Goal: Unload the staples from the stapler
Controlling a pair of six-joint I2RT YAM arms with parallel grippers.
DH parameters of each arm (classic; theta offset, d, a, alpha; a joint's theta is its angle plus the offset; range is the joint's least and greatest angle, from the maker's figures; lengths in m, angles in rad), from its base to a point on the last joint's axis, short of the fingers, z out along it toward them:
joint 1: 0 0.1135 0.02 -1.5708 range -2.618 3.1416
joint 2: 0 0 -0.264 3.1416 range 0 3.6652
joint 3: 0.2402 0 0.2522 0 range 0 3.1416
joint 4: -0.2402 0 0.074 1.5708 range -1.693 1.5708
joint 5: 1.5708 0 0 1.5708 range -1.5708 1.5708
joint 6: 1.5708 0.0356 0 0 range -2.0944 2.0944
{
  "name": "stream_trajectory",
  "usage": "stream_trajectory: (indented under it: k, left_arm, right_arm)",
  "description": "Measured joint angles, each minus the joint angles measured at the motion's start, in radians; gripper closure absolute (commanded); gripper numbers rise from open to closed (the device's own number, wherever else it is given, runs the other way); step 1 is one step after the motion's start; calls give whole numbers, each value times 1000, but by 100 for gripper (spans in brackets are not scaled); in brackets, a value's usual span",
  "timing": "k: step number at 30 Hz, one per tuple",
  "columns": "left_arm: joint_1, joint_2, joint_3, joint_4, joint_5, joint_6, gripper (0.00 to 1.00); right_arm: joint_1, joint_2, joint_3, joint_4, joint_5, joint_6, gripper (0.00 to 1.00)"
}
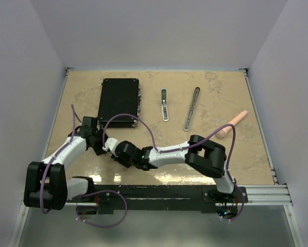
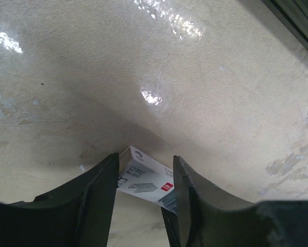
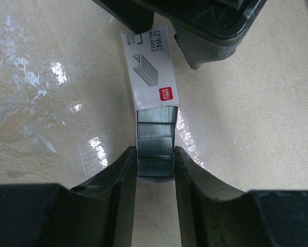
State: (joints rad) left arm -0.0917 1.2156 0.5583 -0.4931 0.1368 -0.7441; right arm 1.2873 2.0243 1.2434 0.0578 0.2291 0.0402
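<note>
Two grippers meet low over the near-left part of the table (image 1: 246,154), tips facing each other. Between them is one small packet.

Left gripper (image 2: 146,158): jaws opening around a white sleeve (image 3: 151,67) printed with a staple drawing and a red mark. Both fingers (image 2: 100,185) stand wider apart than its sides in the left wrist view. From the right wrist view, the same dark fingers straddle the sleeve's far end.

Right gripper (image 3: 155,152): jaws drawn in to a narrow gap, with the pads flat against both sides of the staples (image 3: 155,134). These form a grey metal block of stacked strips sticking out of the sleeve's near end. Part of the block is exposed; how much sits inside the sleeve cannot be told.

Stapler (image 1: 164,105): lies in two separate pieces on the far middle of the table, well apart from both grippers. The short bar is on the left, with the long rail (image 1: 192,108) just to its right, tilted slightly. Neither piece is touched.

Black case (image 1: 120,102): flat on the far left, left of the short bar and just beyond the left gripper.

Pink cylinder (image 1: 233,125): lies at an angle on the right, near the table edge.
</note>
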Motion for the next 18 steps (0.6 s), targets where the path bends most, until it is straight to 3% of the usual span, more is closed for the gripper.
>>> stream_trajectory:
  k: [6,18]
  left_arm:
    - [0,0,15,-59,-35,-15,41]
    - [0,0,27,-89,-81,-31,51]
  right_arm:
    - [0,0,0,0,9,0,67]
    - [0,0,-2,1,3,-1,68]
